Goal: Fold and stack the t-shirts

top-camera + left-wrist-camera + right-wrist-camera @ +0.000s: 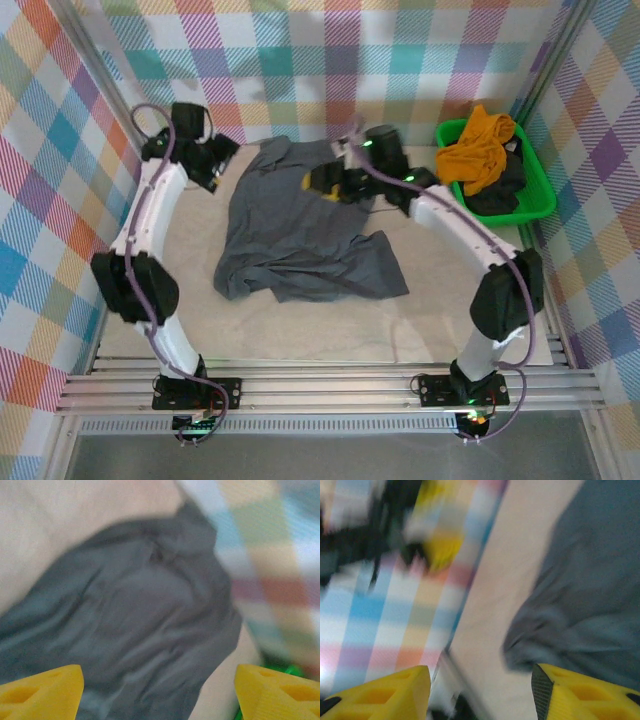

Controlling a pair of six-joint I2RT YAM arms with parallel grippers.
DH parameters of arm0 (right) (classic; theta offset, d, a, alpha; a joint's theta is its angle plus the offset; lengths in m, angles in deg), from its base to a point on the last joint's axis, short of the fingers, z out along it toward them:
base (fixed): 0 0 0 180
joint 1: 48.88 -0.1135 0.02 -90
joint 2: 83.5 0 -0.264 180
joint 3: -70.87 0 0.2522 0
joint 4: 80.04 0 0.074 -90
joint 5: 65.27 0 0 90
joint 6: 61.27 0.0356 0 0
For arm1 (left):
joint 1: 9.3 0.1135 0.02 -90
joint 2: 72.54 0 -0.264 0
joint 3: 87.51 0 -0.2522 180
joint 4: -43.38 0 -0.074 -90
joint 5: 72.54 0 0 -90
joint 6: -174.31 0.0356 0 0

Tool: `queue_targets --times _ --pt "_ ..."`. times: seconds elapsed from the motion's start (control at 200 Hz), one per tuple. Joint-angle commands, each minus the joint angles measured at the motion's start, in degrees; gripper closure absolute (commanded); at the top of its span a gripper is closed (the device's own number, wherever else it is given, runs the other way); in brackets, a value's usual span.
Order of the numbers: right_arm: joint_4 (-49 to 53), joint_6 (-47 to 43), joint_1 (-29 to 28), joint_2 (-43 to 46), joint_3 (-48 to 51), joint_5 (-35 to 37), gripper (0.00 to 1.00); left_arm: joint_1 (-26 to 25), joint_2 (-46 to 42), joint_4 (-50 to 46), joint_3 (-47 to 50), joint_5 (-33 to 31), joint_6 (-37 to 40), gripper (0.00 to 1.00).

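Left fingers (40, 692) are seen spread apart with nothing between them; the slate-grey t-shirt (140, 615) lies crumpled just beyond them on the tabletop (60, 525). Right fingers (580, 695) are released too, with the shirt's edge beside one of them. Farther right, a mustard-orange t-shirt (480, 145) and a dark t-shirt (495, 195) are piled in a green bin (538, 180).

The grey t-shirt (300, 235) lies spread out, wrinkled and unfolded, on the table (300, 335). The mustard-orange t-shirt (478, 145) sits crumpled on the dark t-shirt (500, 195) in the green bin (541, 196) at right.
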Motion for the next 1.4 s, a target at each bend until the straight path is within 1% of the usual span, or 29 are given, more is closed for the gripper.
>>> queue_targets --times 0.0,0.09,0.15,0.205,0.315,0.41,0.48,0.54,0.59,0.615,0.635,0.705,0.745,0.795,0.895,0.92,0.96,1.05,1.15,1.27,1.32,1.36,1.395 --pt "3.47 -0.56 5.71 -1.16 3.64 11.81 0.45 -6.24 -5.81 3.64 14.66 4.2 -4.26 0.26" --pt "3.35 0.21 8.97 -4.98 4.12 16.47 0.45 -12.85 -8.08 6.13 24.99 7.11 -9.61 0.3" --pt "4.38 -0.53 10.26 -9.18 1.97 17.38 0.45 -16.91 -7.7 8.21 29.26 8.65 -12.1 0.3" --pt "6.41 -1.43 10.86 -13.37 -1.22 19.06 0.45 -19.39 -6.56 10.27 31.61 9.4 -14.04 0.27" --pt "10.79 -3.53 11.46 -21.32 -8.08 22.91 0.43 -22.29 -1.74 17.96 34.68 13.77 -18.72 0.22" --pt "14.03 -3.87 12.01 -27.0 -13.29 24.92 0.43 -24.82 4.11 18.77 33.2 15.66 -18.95 0.2" --pt "17.75 -3.34 12.25 -30.94 -17.1 25.18 0.44 -25.72 7.08 17.79 32.71 16.16 -18.79 0.24" --pt "20.95 -2.93 12.35 -33.76 -19.83 25.65 0.46 -25.67 8.03 16.28 33.49 15.52 -18.7 0.32" --pt "22.56 -2.88 12.2 -35.53 -21.22 25.72 0.49 -25.13 7.74 15.22 34.51 14.14 -18.19 0.4" --pt "23.07 -2.92 12.19 -36.26 -21.78 25.67 0.52 -24.84 7.57 14.43 34.99 13.3 -17.76 0.45" --pt "23.59 -2.97 12.19 -36.86 -22.17 25.72 0.54 -24.62 7.35 13.58 35.16 12.67 -17.18 0.52" --pt "26.69 -2.93 12.19 -39.16 -24.31 26.26 0.67 -23.38 6.96 9.63 35.56 10.2 -14.54 0.71" --pt "29.11 -2.97 12.19 -40.28 -25.82 26.9 0.75 -22.21 6.77 7.66 36.1 9.12 -13.15 0.81" --pt "31.3 -2.97 12.19 -41.09 -26.82 27.3 0.83 -20.3 6.21 6.52 37.26 8.27 -11.65 0.88" --pt "33.9 -2.67 12.11 -40.36 -25.72 28.26 0.95 -16.0 4.71 4.61 39.05 5.92 -7.94 0.93" --pt "34.72 -2.43 12.1 -39.77 -24.96 28.88 0.97 -14.89 4.49 3.73 38.95 5.04 -6.56 0.96" --pt "35.49 -1.8 12.06 -38.26 -22.84 29.52 1.0 -13.06 4.47 2.1 38.67 3.63 -4.18 0.97" --pt "33.65 0.07 11.31 -33.03 -14.09 28.65 1.0 -8.4 5.47 -0.17 37.56 1.57 1.12 0.98" --pt "29.81 3.42 8.78 -25.28 -2.62 25.87 1.0 -2.79 7.73 -1.08 34.45 0.19 6.78 0.98" --pt "26.09 10.66 2.97 -18.08 8.58 19.39 1.0 2.97 12.47 -3.74 24.46 -5.28 13.14 0.98" --pt "23.9 14.36 -0.85 -16.0 11.5 16.24 1.0 4.62 14.58 -4.88 19.29 -8.16 15.31 0.96" --pt "22.76 16.18 -2.41 -14.61 12.51 15.25 1.0 5.31 15.93 -5.99 15.07 -11.09 17.23 0.94" --pt "21.75 17.44 -3.28 -13.05 13.3 15.19 0.95 5.38 16.71 -7.25 11.58 -13.66 18.84 0.91"
